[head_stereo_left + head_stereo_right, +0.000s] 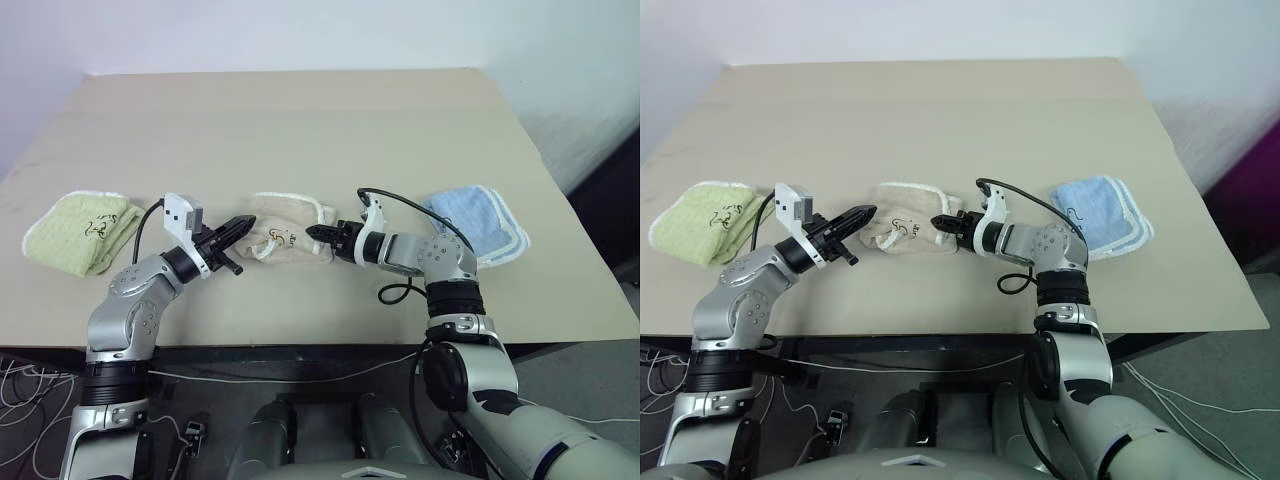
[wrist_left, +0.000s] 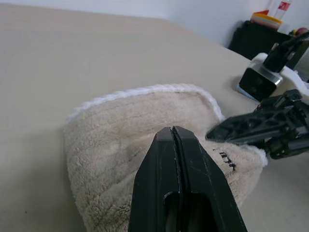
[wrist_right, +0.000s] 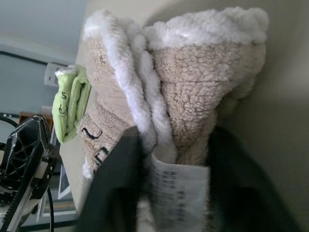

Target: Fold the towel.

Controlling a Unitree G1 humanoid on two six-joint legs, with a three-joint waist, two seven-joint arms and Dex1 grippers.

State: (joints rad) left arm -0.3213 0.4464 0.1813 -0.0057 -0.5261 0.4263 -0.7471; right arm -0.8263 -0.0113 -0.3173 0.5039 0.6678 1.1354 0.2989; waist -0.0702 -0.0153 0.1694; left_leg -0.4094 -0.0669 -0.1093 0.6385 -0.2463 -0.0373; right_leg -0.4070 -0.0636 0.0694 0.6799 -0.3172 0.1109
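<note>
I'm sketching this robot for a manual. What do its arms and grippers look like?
Both arms are silver-grey metal with rounded joint housings and black bands between segments. Each ends in a gripper with two black, tapered fingers: the left gripper carries a white boxy camera module with a black cable, and the right gripper has a white wrist bracket with a black cable looping over the forearm.

The towel (image 1: pixel 290 236) is beige with white edging and a small dark print. Left of it lies a yellow-green towel (image 1: pixel 80 230), right a light blue towel (image 1: pixel 480 222). The table (image 1: pixel 300 120) is plain tan.

Beige table (image 1: pixel 300 120) (cables (image 1: pixel 30 385) underneath) against white wall (image 1: pixel 300 30).
</note>
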